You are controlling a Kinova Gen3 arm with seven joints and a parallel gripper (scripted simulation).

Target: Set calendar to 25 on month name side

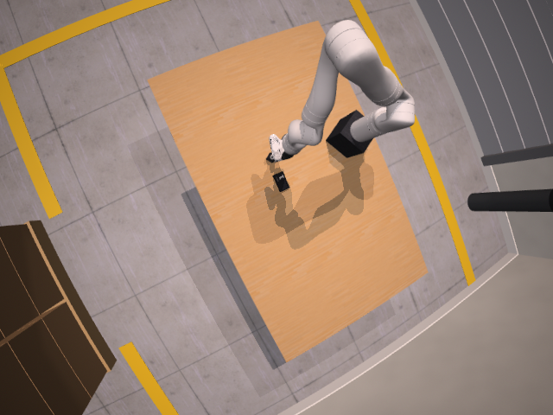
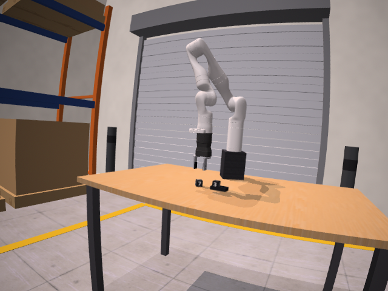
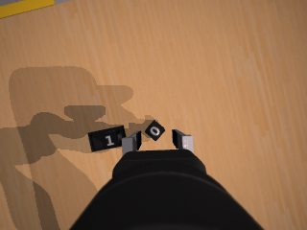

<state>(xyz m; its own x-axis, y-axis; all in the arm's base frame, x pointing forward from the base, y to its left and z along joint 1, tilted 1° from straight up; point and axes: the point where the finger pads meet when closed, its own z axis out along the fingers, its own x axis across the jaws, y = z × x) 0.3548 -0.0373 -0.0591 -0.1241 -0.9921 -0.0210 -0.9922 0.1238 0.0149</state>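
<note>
A small black tray [image 2: 219, 188] lies flat on the wooden table. One black cube [image 2: 215, 183] stands in the tray's left end in the outside view; it shows a 3 on its side and a 1 on top in the wrist view [image 3: 108, 140]. The second cube [image 2: 199, 182] stands on the table outside the tray, just to its left in the outside view. It shows a 7 on its side and a 0 on top [image 3: 154, 130], and is turned at an angle to the fingers. My gripper [image 2: 199, 167] is open and empty. It points straight down and hovers some way above this loose cube, which shows between the fingers. In the overhead view the gripper [image 1: 272, 156] hides the loose cube, and the tray [image 1: 281, 181] lies just beside it.
The arm's black base block [image 2: 232, 164] stands on the table behind and to the right of the tray in the outside view. The table's near edge is well away from the cubes.
</note>
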